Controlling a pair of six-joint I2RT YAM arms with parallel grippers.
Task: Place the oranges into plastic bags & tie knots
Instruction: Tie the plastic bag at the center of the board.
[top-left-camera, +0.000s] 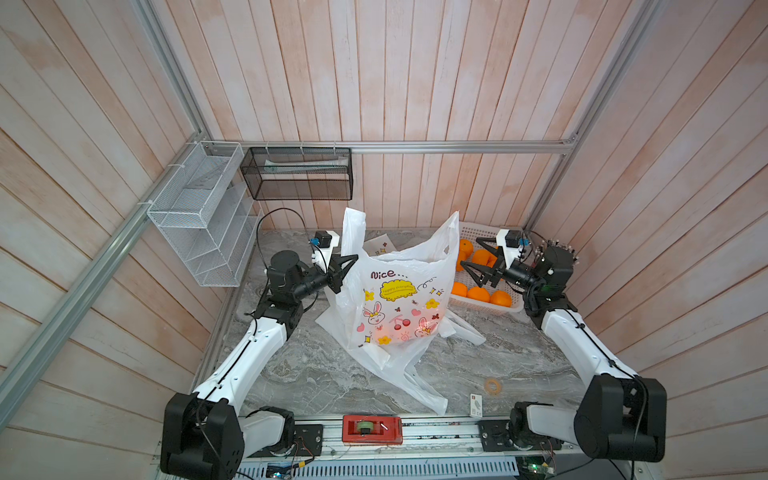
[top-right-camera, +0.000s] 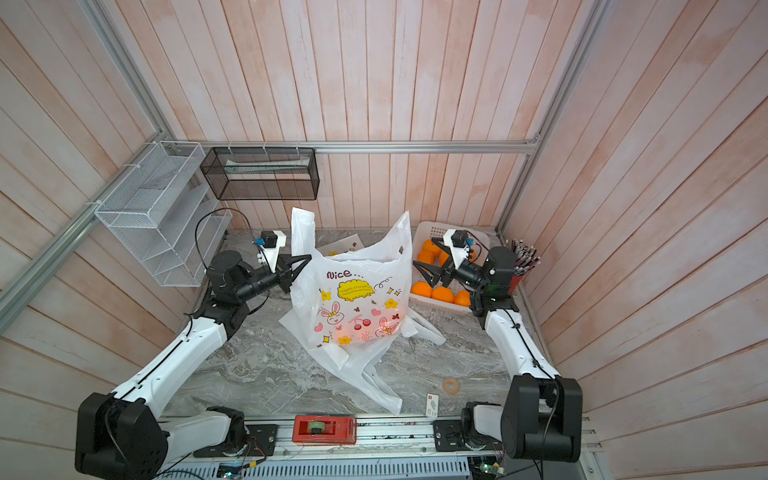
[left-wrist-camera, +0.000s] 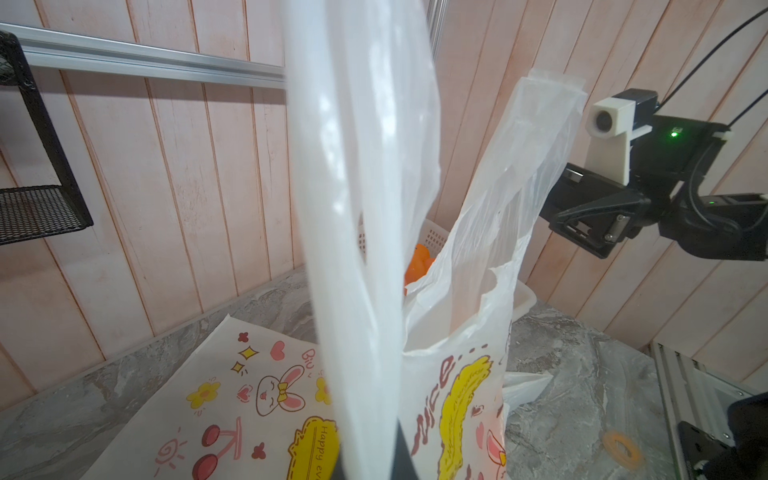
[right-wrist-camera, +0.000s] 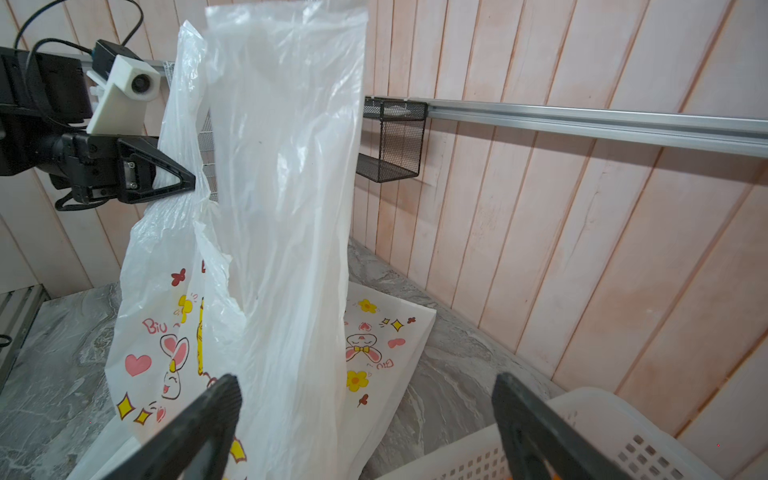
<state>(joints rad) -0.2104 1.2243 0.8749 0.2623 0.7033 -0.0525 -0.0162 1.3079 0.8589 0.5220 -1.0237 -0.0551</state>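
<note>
A printed plastic bag (top-left-camera: 395, 299) (top-right-camera: 353, 299) stands open mid-table, and an orange tint shows through low in it. My left gripper (top-left-camera: 353, 259) (top-right-camera: 307, 259) is shut on its left handle strip (left-wrist-camera: 365, 208), holding it upright. The right handle (top-left-camera: 451, 232) (right-wrist-camera: 291, 208) rises free. My right gripper (top-left-camera: 469, 252) (top-right-camera: 424, 250) (right-wrist-camera: 365, 381) stands open beside that handle, which passes near one fingertip (right-wrist-camera: 226, 384) unpinched. Several oranges (top-left-camera: 478, 293) (top-right-camera: 442, 294) lie in the white basket (top-left-camera: 486, 309). A flat bag (left-wrist-camera: 232, 395) (right-wrist-camera: 386, 340) lies behind. Knots are out of view.
Another crumpled bag (top-left-camera: 415, 374) lies under and in front of the standing one. A red tape dispenser (top-left-camera: 372, 430), tape ring (top-left-camera: 492, 386) and card (top-left-camera: 476, 405) sit near the front edge. A white wire rack (top-left-camera: 199, 216) and black mesh basket (top-left-camera: 299, 174) hang on the walls.
</note>
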